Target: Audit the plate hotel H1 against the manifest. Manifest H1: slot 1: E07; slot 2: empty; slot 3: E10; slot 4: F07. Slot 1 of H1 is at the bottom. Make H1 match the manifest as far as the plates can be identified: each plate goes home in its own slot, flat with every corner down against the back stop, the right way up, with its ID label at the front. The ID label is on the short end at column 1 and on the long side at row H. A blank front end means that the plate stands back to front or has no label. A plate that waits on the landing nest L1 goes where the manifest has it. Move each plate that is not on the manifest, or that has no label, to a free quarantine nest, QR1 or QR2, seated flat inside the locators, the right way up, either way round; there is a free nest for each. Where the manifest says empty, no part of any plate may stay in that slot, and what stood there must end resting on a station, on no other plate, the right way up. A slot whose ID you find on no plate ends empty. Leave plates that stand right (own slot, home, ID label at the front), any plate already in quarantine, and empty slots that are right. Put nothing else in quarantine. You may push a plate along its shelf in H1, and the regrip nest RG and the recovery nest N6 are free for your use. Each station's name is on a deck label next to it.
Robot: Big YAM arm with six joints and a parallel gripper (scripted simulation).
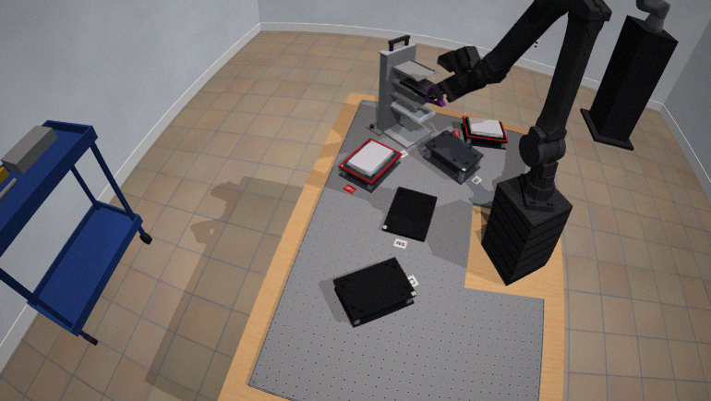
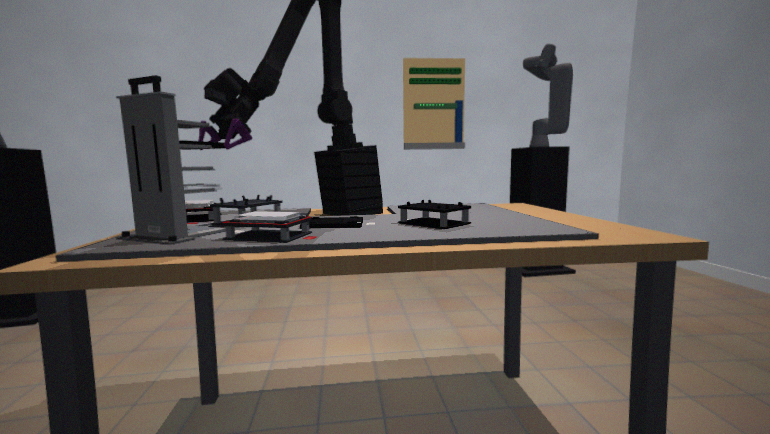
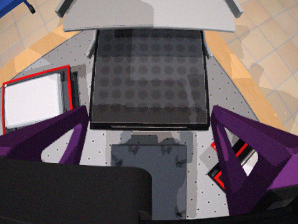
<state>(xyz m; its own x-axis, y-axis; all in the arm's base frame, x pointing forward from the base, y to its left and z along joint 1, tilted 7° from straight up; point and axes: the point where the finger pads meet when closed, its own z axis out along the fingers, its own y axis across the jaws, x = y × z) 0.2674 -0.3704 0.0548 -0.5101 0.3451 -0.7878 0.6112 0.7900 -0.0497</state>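
Now our gripper (image 3: 149,137) gapes wide at six o'clock of the dark plate (image 3: 148,76), gripping nothing; closing crooked could skew it on the hotel (image 1: 390,84) shelf.

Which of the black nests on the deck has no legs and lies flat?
The thin black nest in the deck's middle; the other black nests stand raised on short posts.

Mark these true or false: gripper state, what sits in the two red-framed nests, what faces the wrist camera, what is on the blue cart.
1. The gripper is shut on a plate. False: it is open and holds nothing.
2. Both red-framed nests carry a white plate. True.
3. A dark plate lies on a hotel shelf ahead of the purple fingers. True.
4. The blue cart carries a red box on top. False: it is a grey box.
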